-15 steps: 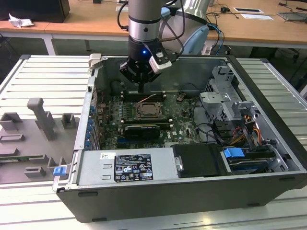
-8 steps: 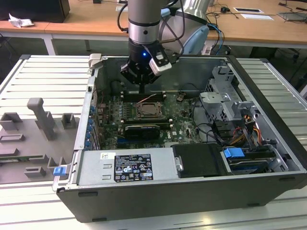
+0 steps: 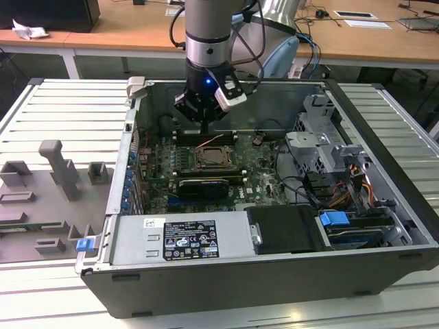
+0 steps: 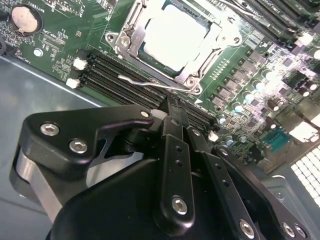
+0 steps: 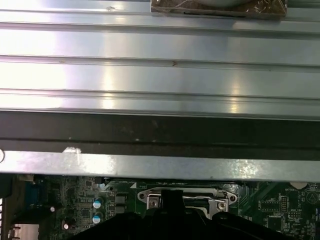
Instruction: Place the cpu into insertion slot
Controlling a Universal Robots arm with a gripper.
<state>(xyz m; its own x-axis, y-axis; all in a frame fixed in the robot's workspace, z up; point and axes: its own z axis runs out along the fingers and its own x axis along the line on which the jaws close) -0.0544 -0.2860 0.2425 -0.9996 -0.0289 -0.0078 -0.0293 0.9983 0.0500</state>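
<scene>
One flat square silver-grey cpu (image 4: 172,37) is lying seated in the square metal-framed insertion slot (image 4: 127,45) on the green circuit board. Hovering just beside it, the black claw (image 4: 172,117) is showing its fingers pressed together, gripping nothing.

cpu (image 4: 172,37) in insertion slot (image 4: 127,42) | claw (image 4: 172,107) beside slot | memory slots (image 4: 120,75) between

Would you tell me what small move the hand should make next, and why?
Probably lift the hand straight up: the chip already appears to lie flat inside the socket, and the hand hovers over the memory slots beside it.
</scene>
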